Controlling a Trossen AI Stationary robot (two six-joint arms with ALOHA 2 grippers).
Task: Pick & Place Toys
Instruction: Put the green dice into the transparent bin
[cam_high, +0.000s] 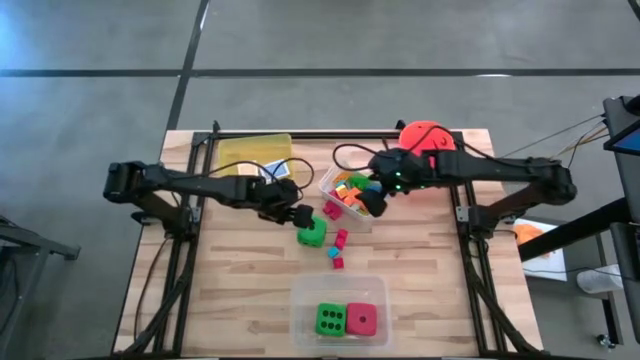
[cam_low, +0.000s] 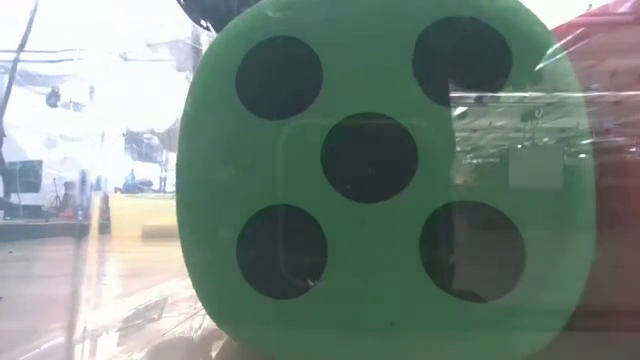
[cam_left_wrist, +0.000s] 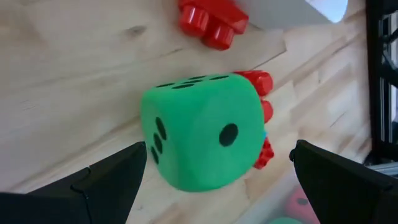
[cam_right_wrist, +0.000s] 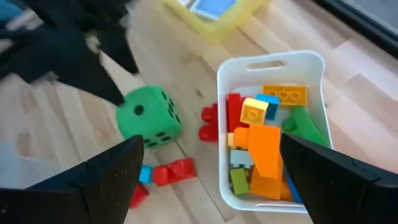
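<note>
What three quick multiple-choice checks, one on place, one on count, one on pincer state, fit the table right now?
1. Where is the loose green die?
A. in the clear tub
B. on the bare table
C. in the white tub

2. How many dice lie in the clear tub?
A. one
B. two
C. three

3. How is the left pincer?
A. open around the loose green die
B. shut on a red block
C. shut and empty

Key:
1 B: wood shows all round it in the high view.
2 B: a green die and a pink die sit side by side.
3 A: the left wrist view shows its fingers spread either side of the die.
</note>
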